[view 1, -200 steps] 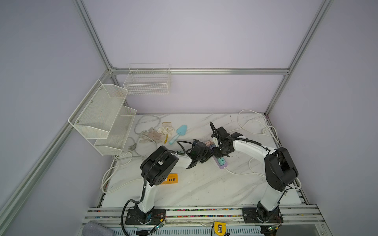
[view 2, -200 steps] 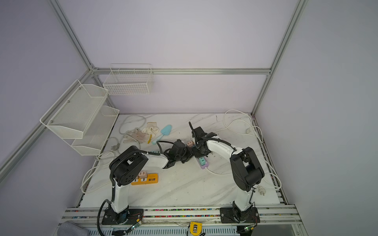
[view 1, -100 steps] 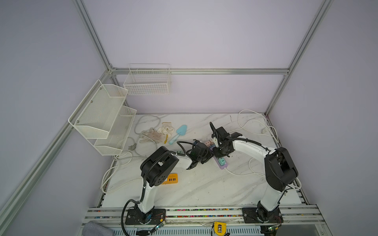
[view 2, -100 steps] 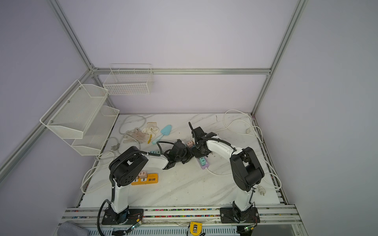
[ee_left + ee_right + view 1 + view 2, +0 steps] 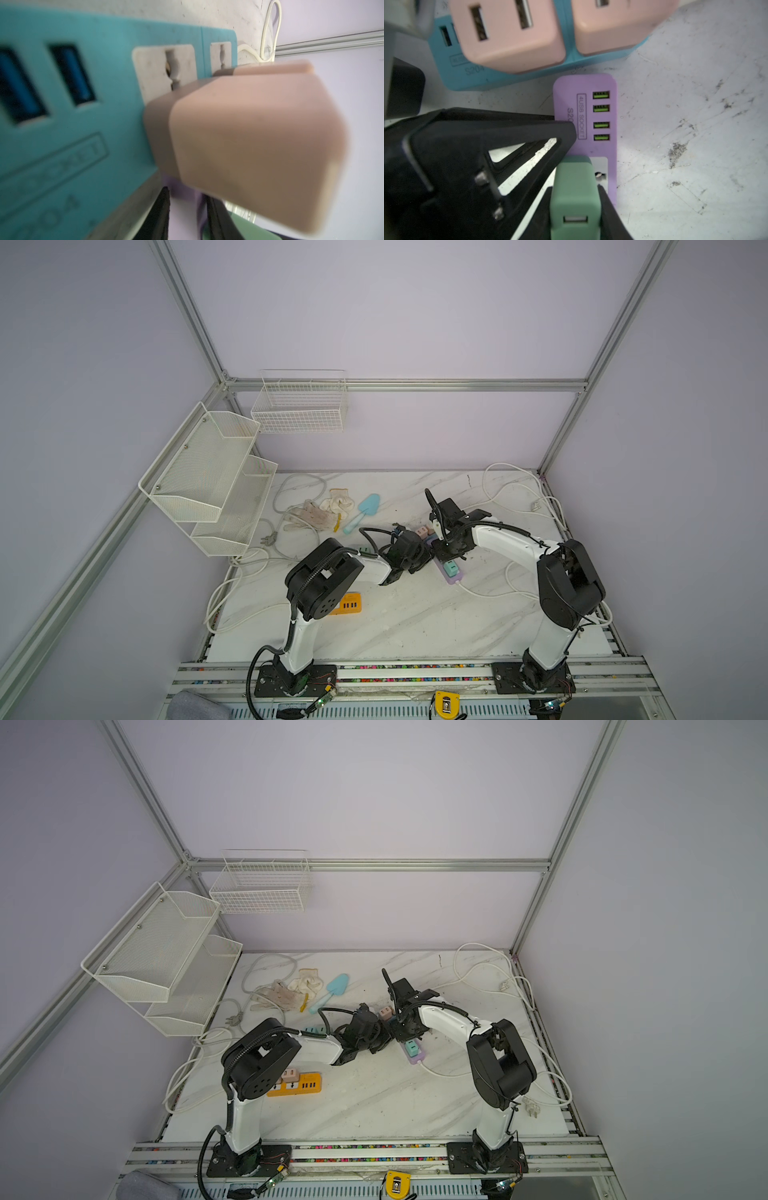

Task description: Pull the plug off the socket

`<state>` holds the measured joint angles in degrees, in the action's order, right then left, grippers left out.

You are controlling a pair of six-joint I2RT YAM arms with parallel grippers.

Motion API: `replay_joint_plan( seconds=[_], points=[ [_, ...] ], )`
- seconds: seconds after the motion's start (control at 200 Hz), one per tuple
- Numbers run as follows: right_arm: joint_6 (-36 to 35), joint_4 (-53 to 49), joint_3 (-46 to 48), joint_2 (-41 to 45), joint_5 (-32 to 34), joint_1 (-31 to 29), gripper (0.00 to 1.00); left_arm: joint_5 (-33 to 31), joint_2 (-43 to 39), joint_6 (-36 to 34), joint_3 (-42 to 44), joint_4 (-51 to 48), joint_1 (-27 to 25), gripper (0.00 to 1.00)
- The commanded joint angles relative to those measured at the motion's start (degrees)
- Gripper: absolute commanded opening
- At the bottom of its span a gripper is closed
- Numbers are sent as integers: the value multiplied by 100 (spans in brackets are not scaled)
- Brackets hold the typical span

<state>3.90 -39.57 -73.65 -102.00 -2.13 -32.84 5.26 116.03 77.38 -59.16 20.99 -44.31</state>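
A green plug (image 5: 575, 187) sits in the purple socket strip (image 5: 585, 93), which lies flat on the table. My right gripper (image 5: 576, 207) is shut on the plug, one finger on each side. My left gripper (image 5: 187, 218) is part open at the far end of the purple socket strip (image 5: 182, 207), and its black finger (image 5: 508, 128) reaches onto the strip beside the plug. In both top views the two grippers meet at mid-table: the left gripper (image 5: 428, 558), the right gripper (image 5: 446, 556), the green plug (image 5: 450, 568) and the purple strip (image 5: 413, 1060).
A teal strip (image 5: 446, 70) carrying two pink plugs (image 5: 508, 35) lies right behind the purple one. An orange strip (image 5: 349, 605) lies near the left arm's base. Gloves (image 5: 324, 510) and a blue trowel (image 5: 365, 508) lie further back. White cables (image 5: 511, 489) loop around, and wire shelves (image 5: 208, 481) hang at the left.
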Motion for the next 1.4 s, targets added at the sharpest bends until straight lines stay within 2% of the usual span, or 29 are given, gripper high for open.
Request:
replay_joint_plan(
  seconds=[0.0, 0.13, 0.285, 0.41, 0.605, 0.75, 0.85, 0.945, 1.11, 1.25, 1.4],
  points=[
    [80, 66, -193, 368, 337, 40, 11, -78, 326, -56, 291, -1654, -97, 29],
    [49, 51, -211, 423, 497, 146, 11, -121, 333, 4, 273, -1776, -112, 29],
    [13, 143, -203, 380, 262, -109, 11, -164, 331, 30, 273, -1830, -112, 29],
    [81, 60, -142, 464, 711, -76, 11, -179, 322, 15, 283, -1880, -112, 29],
    [59, 52, -232, 516, 854, 102, 11, -148, 325, 20, 264, -1888, -112, 29],
    [-34, 162, -228, 453, 439, -107, 11, -135, 315, -1, 290, -1850, -110, 29],
    [-21, 219, -119, 486, 393, -106, 11, -96, 341, 0, 265, -1827, -112, 29],
    [57, 134, -118, 583, 645, 63, 11, -68, 342, -3, 240, -1847, -112, 29],
    [22, 143, -191, 815, 242, 250, 11, -69, 334, -31, 207, -1866, -112, 29],
    [137, -14, -206, 917, 450, 284, 11, 15, 295, -129, 94, -1856, -112, 29],
    [150, 145, -93, 1340, 86, 591, 11, 15, 87, -329, -48, -1881, -112, 29]
  ],
)
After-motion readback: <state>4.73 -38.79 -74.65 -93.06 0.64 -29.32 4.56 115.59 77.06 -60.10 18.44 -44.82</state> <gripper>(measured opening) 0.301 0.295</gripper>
